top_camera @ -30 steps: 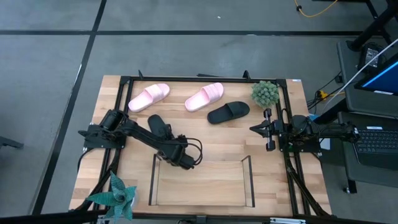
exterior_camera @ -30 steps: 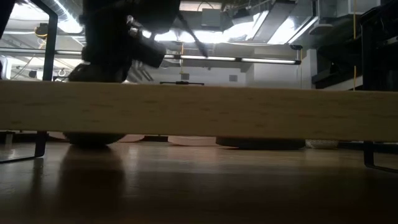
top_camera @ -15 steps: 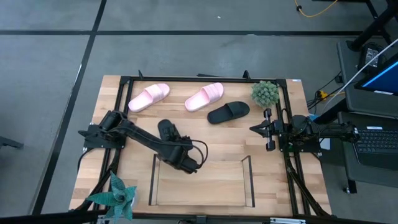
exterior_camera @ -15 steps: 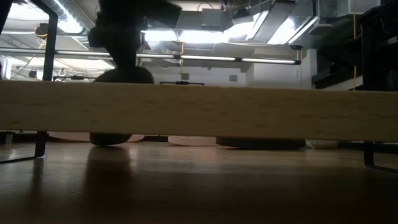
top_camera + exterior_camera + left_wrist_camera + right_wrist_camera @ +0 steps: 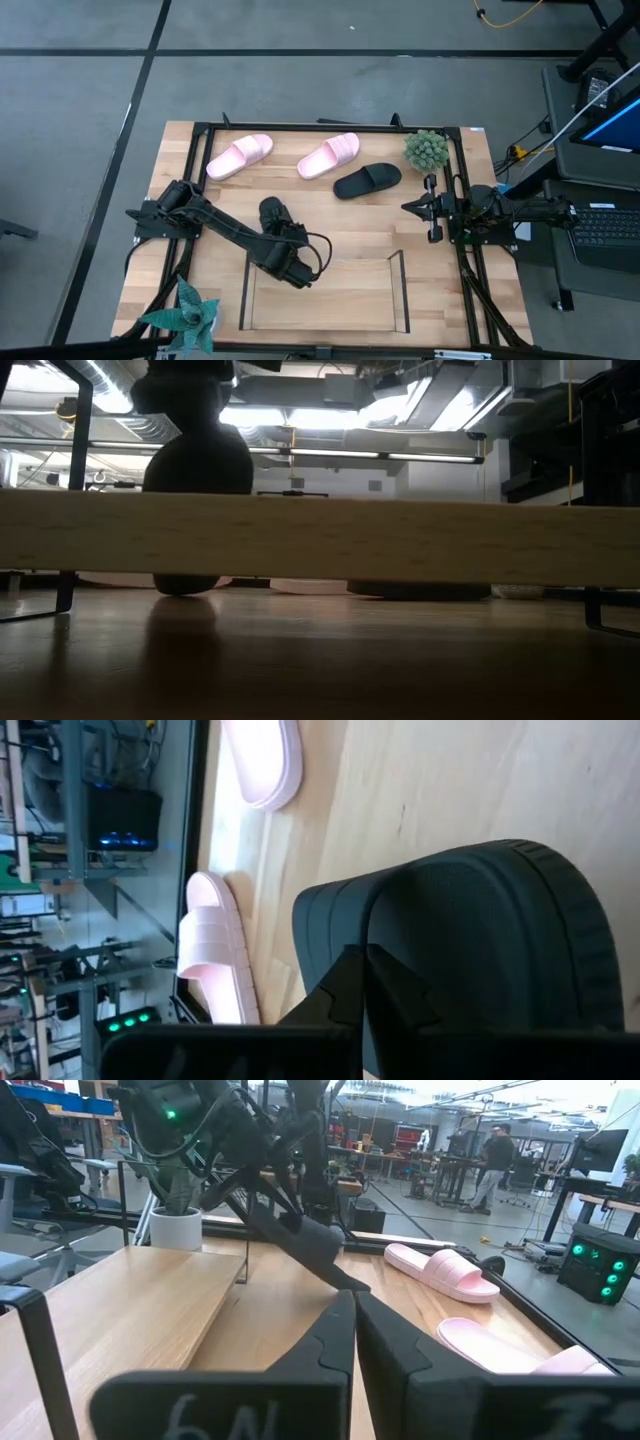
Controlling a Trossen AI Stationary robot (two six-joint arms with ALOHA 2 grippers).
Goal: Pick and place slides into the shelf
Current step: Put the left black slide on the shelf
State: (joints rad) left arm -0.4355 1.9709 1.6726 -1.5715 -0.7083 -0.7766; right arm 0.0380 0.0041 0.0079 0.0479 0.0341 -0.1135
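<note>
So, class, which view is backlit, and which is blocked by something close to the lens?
Low view: bright ceiling lights leave the left gripper and its matte black foam slide as silhouettes, with the pale wooden shelf base across the frame; left wrist view: that slide looms large.

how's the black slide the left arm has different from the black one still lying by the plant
The matte black foam slide in the left gripper hangs clear of the table, tilted toe-down near the wire shelf; its mate, the black slide beside the green potted plant, lies flat on the wood. The held slide is pinched by shut fingers; the other is untouched, with the right gripper parked nearby. Both share colour and shape.
</note>
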